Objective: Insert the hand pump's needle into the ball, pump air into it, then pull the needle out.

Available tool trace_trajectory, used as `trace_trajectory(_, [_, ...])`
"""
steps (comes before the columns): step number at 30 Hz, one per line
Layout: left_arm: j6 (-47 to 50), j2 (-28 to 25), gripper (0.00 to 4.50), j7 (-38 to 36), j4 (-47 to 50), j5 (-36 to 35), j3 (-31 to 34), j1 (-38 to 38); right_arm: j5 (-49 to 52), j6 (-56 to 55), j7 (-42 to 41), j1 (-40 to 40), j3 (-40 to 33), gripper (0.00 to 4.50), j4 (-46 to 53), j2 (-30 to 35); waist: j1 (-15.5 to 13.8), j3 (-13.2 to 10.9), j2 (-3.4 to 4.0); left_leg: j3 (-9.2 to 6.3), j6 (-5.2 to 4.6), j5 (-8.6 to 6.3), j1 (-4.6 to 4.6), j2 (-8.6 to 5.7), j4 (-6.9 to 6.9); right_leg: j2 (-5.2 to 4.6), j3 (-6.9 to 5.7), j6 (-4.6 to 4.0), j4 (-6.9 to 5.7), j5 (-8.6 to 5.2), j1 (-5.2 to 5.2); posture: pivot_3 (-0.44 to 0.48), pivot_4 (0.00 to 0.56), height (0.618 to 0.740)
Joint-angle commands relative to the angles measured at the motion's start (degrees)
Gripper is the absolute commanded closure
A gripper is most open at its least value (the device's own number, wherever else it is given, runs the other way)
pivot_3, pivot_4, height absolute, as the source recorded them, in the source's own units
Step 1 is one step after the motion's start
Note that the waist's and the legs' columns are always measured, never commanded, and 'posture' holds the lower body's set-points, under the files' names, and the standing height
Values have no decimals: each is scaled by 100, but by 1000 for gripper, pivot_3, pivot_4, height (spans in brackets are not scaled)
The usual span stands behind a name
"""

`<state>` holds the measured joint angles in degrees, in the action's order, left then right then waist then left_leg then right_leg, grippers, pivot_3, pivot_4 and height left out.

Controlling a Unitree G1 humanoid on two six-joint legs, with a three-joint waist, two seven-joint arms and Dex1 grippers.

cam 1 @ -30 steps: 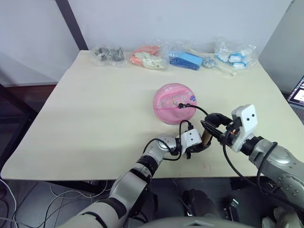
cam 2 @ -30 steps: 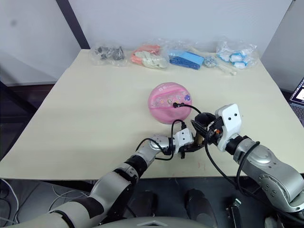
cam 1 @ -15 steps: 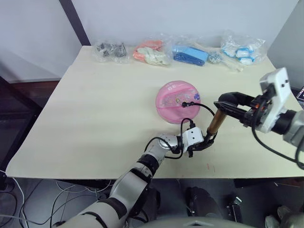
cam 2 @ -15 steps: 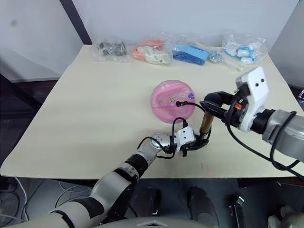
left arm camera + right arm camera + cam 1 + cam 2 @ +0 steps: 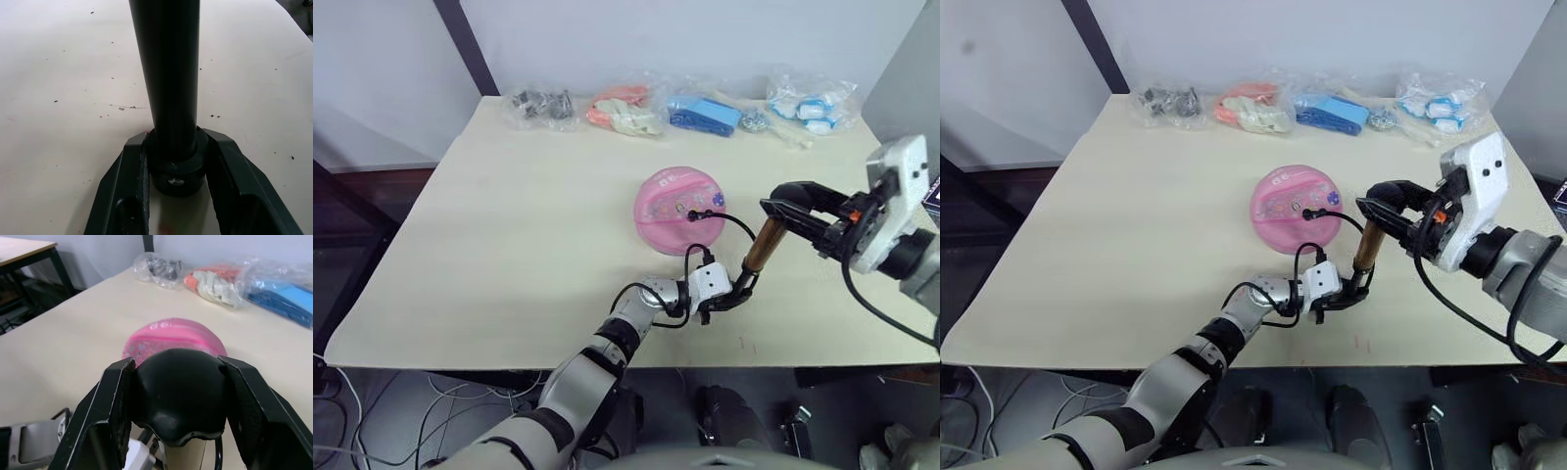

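Behind the right gripper (image 5: 176,396), ball (image 5: 168,335) half hidden, needle unclear

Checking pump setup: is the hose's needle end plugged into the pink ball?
Yes, the black hose runs to a fitting seated on top of the pink ball.

Left end effector (image 5: 732,295) clamped low; right end effector (image 5: 793,209) clamped, raised.

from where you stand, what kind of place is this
Probably a lab or test workspace: a plain table against a bare wall, clear plastic bags of small items lined along its far edge, and loose cables on the floor beneath.
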<state>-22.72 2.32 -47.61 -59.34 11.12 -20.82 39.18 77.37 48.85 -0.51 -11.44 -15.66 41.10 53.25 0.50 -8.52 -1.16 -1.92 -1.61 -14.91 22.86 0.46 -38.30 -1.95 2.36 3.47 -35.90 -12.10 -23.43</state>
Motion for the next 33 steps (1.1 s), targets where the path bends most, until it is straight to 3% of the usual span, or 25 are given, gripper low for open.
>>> trace_trajectory(1, [134,-115,3405,-153,-162,193,-181,-202,-1392,-97,-121,571,961,2421,-323,-361,9,14,-13,1,0,0,-4,2,0,4,0,-9,0,-10,1,0,150,740])
trace_trajectory(12, [183,-97,3405,-128,-62,181,-196,-277,-3338,-657,-834,1232,2384,2421,-1191,-1192,28,122,-73,-7,-1,-1,-32,12,6,15,1,-19,0,-9,14,0,150,740])
trace_trajectory(15, [198,-104,3405,-127,-61,180,-197,-276,-3296,-611,-943,1158,1997,2421,-939,-1238,31,126,-77,-9,-1,-2,-54,19,8,16,-1,-24,-1,-21,29,0,150,740])
trace_trajectory(19, [185,-104,3405,-115,-110,199,-209,-268,-2471,-281,-952,530,890,2421,-455,-935,25,108,-49,-7,-1,-2,-64,28,9,12,0,-25,-1,-21,37,0,150,740])
trace_trajectory(24, [160,-100,3405,-114,-170,217,-208,-247,-1088,270,-849,-216,-222,2421,-191,-207,-11,64,9,-5,-1,-2,-3,10,1,-5,4,-39,-1,-2,-5,0,150,740])
trace_trajectory(33, [129,-95,3405,-140,-224,233,-208,-231,721,537,-363,-1295,-1169,2421,-684,1029,-45,-2,30,-3,-14,-10,15,-8,1,-13,9,-11,2,4,-15,0,150,740])
